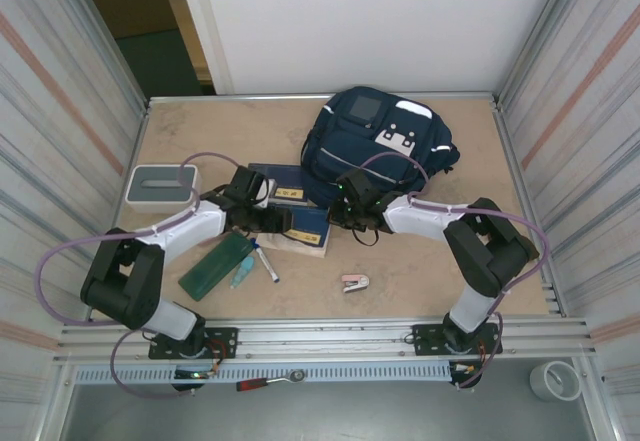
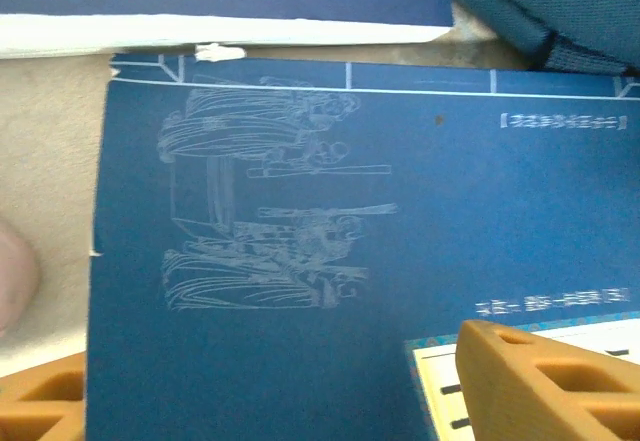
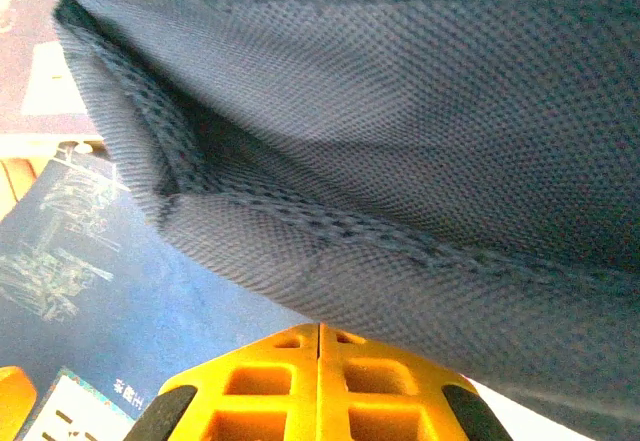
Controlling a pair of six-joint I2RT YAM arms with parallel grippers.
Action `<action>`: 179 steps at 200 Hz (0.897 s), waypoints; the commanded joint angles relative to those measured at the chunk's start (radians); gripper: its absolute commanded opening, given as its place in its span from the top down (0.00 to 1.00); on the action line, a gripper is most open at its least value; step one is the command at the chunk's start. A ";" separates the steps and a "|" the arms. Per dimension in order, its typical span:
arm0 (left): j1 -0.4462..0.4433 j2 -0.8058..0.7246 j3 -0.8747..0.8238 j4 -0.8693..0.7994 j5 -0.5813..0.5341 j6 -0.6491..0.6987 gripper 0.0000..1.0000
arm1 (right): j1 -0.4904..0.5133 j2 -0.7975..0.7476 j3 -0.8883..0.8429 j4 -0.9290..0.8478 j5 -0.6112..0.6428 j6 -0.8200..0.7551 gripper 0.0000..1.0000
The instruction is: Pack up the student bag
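Note:
The student bag (image 1: pixel 375 141), navy with white stripes, lies at the back middle of the table. My right gripper (image 1: pixel 345 201) is at its near-left edge. In the right wrist view its yellow fingers are pressed together (image 3: pixel 320 329) beside the bag's grey mesh fabric (image 3: pixel 400 161), which is over a blue book (image 3: pixel 90 281). Two blue books (image 1: pixel 295 206) lie one behind the other left of the bag. My left gripper (image 1: pixel 262 216) is at the nearer one (image 2: pixel 300 261), open (image 2: pixel 290 401), its fingers (image 2: pixel 540 381) far apart with the book between them.
A grey-white box (image 1: pixel 160 186) stands at the left. A green pencil case (image 1: pixel 215 266), a pen (image 1: pixel 267 261) and a small teal item (image 1: pixel 240 273) lie near my left arm. A small pink-white stapler (image 1: pixel 355 283) lies at the front middle. Metal walls close in both sides.

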 commanded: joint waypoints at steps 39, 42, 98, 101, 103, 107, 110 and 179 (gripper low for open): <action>0.043 -0.117 -0.045 0.027 -0.067 -0.007 0.24 | 0.007 -0.145 0.029 0.008 0.031 -0.130 1.00; 0.045 -0.121 -0.045 0.026 -0.069 -0.006 0.24 | 0.007 -0.148 0.031 0.005 0.032 -0.137 1.00; 0.049 -0.140 -0.045 0.018 -0.071 0.004 0.22 | -0.019 -0.167 0.088 -0.206 0.006 -0.228 0.96; 0.049 -0.137 -0.045 0.018 -0.070 0.003 0.22 | -0.017 -0.167 0.080 -0.206 0.004 -0.218 0.91; 0.048 -0.132 -0.043 0.016 -0.069 0.004 0.22 | -0.015 -0.167 0.074 -0.206 0.003 -0.211 0.87; 0.049 -0.123 -0.041 0.013 -0.071 0.005 0.22 | -0.008 -0.170 0.062 -0.203 0.000 -0.195 0.78; 0.049 -0.115 -0.039 0.010 -0.069 0.006 0.22 | -0.003 -0.171 0.053 -0.198 0.001 -0.181 0.72; 0.030 0.043 0.019 -0.035 -0.033 0.025 0.24 | 0.126 -0.082 -0.032 -0.054 0.088 0.093 0.35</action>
